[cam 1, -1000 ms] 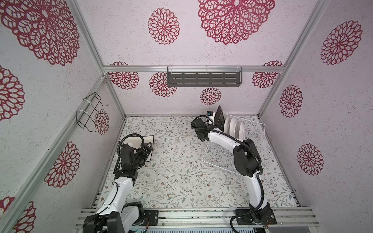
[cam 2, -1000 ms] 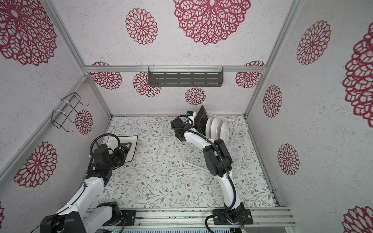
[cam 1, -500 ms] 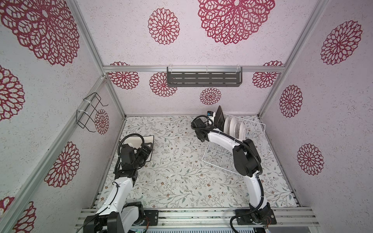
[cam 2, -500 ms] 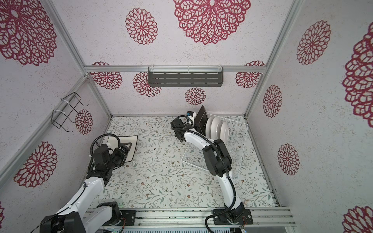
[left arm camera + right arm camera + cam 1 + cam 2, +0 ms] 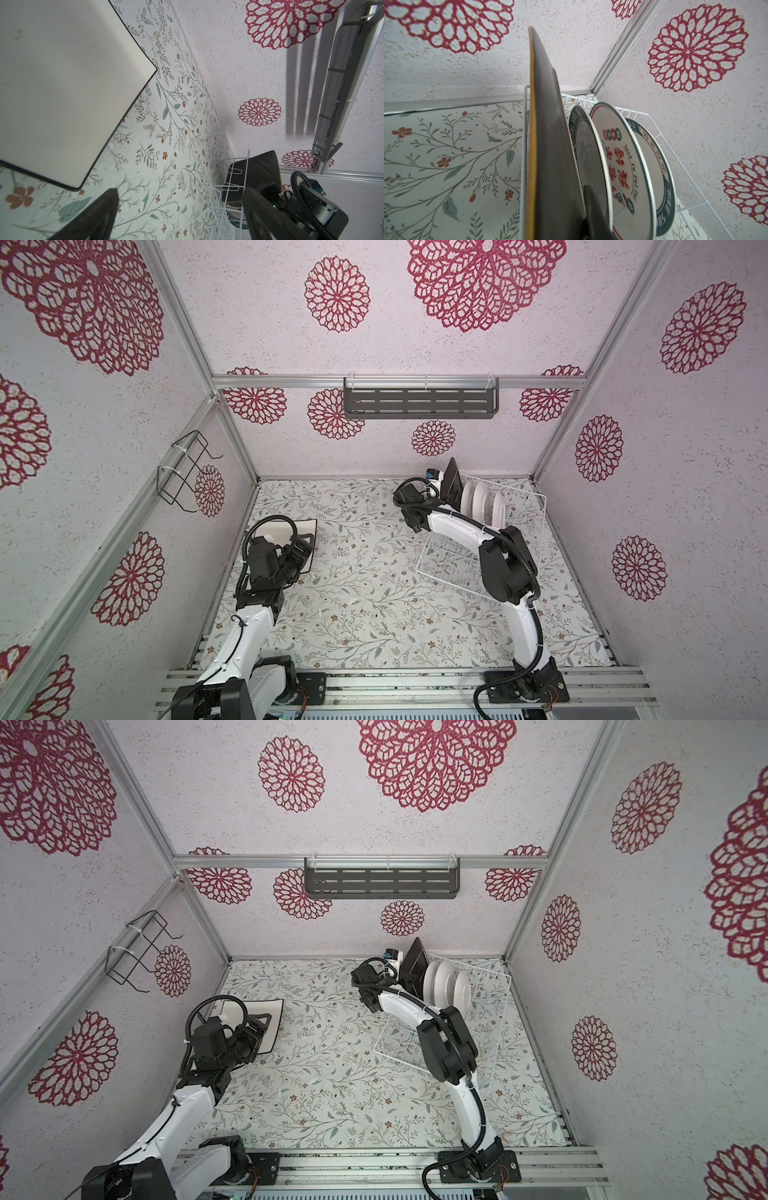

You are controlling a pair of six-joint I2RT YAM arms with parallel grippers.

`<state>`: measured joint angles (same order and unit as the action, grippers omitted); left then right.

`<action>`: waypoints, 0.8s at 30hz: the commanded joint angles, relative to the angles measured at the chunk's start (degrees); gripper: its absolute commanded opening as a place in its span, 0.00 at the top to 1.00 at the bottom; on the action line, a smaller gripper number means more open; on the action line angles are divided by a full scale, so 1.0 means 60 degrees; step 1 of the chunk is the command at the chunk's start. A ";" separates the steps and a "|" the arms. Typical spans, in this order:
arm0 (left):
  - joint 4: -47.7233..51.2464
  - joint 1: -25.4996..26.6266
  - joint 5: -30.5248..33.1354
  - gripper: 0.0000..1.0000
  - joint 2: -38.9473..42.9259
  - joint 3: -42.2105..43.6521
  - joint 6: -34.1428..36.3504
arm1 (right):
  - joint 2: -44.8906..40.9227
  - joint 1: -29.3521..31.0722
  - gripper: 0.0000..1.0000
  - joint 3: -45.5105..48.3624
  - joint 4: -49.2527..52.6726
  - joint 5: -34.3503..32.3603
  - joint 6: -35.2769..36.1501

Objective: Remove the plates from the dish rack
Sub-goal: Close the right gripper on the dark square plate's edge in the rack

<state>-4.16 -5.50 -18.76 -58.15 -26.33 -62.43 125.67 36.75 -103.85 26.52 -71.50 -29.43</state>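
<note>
Clamping one square black plate point(image 5: 548, 145) in right pincer point(image 5: 445, 498), beside three glossy round plates point(image 5: 618, 158) in white wire dish rack point(image 5: 440, 560); left pincer point(image 5: 180, 194) apart by one square white plate point(image 5: 62, 83).

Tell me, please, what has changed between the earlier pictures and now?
Nothing has visibly changed. The right claw stays shut on the square black plate, which stands upright at the end of the dish rack beside three round plates. The left claw stays open near the square white plate lying on the table.
</note>
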 commanded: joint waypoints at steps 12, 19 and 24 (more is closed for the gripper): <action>0.0078 0.0120 -0.0022 0.03 0.0241 -0.0241 0.0035 | -0.0789 -0.0046 1.00 0.0410 -0.1565 -0.0739 0.1022; 0.0166 0.0113 0.0006 0.03 0.0334 -0.0307 0.0049 | -0.1161 -0.0032 1.00 0.0798 -0.2306 -0.0852 0.1566; 0.0196 0.0119 0.0007 0.03 0.0342 -0.0344 0.0047 | -0.1423 0.0025 1.00 0.0887 -0.2734 -0.0871 0.1923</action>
<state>-3.38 -5.48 -18.76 -56.88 -26.81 -62.43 123.50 36.86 -97.62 14.63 -72.62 -21.39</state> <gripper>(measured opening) 0.975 0.163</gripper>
